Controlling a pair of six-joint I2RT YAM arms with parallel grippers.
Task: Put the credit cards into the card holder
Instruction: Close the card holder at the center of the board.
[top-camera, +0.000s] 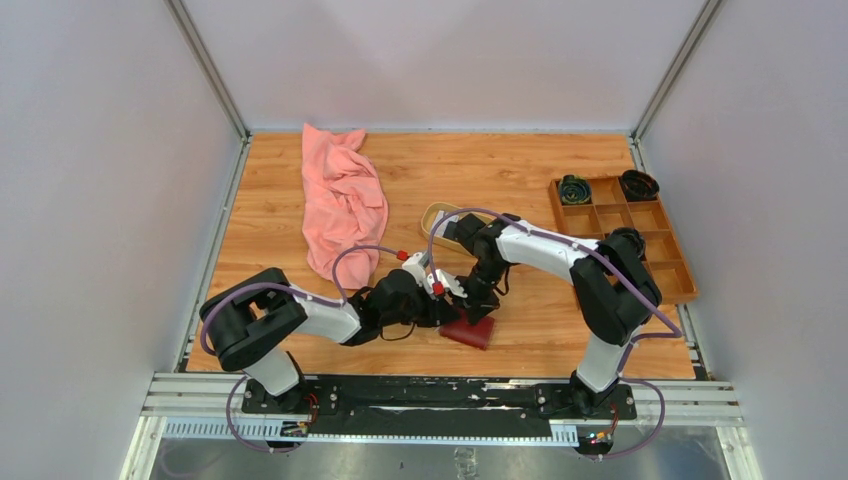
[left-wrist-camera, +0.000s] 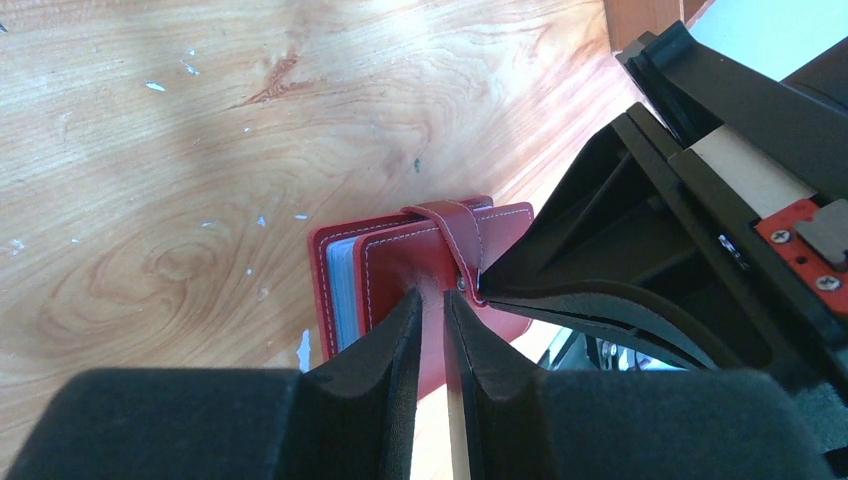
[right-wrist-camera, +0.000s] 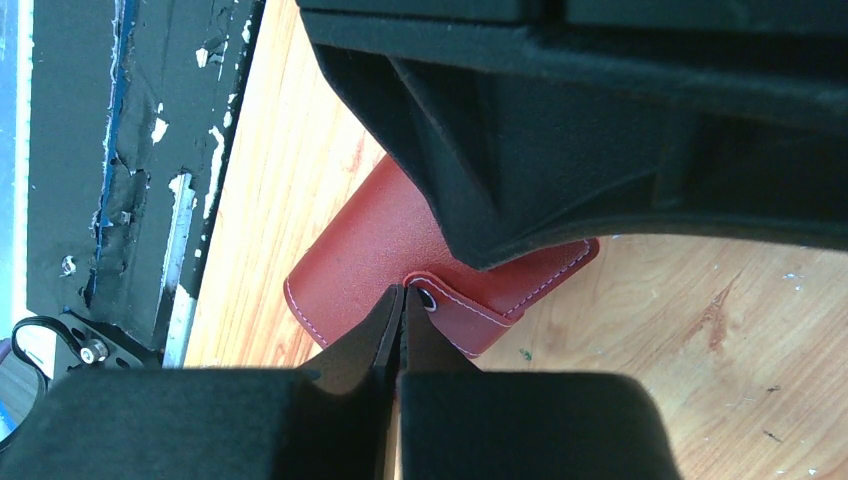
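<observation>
I'm looking at the card holder (top-camera: 470, 331) lying shut on the table (top-camera: 540, 170) near its front edge, squeezed between both arms. The right gripper (right-wrist-camera: 401, 300) is sitting with its tips pressed together, touching the strap (left-wrist-camera: 462, 235) right by the snap (right-wrist-camera: 428, 296); I can't tell if any leather is pinched. The left gripper (left-wrist-camera: 432, 300) is sitting a crack apart over the cover, with nothing clearly between the tips. I'm flagging these risks: the strap may slip off such a thin hold, so the flap would stay down. The holder may skid on the smooth wood toward the front rail, since nothing is pinning it. The two grippers are crowding each other and could knock together. I'm counting one card holder, two grippers, one pink cloth (top-camera: 340, 200), one oval dish (top-camera: 437, 212) and one wooden tray (top-camera: 650, 215) holding three dark round things (top-camera: 575, 188). I'm seeing loose cards in the oval dish, and pale sleeve edges inside the holder.
</observation>
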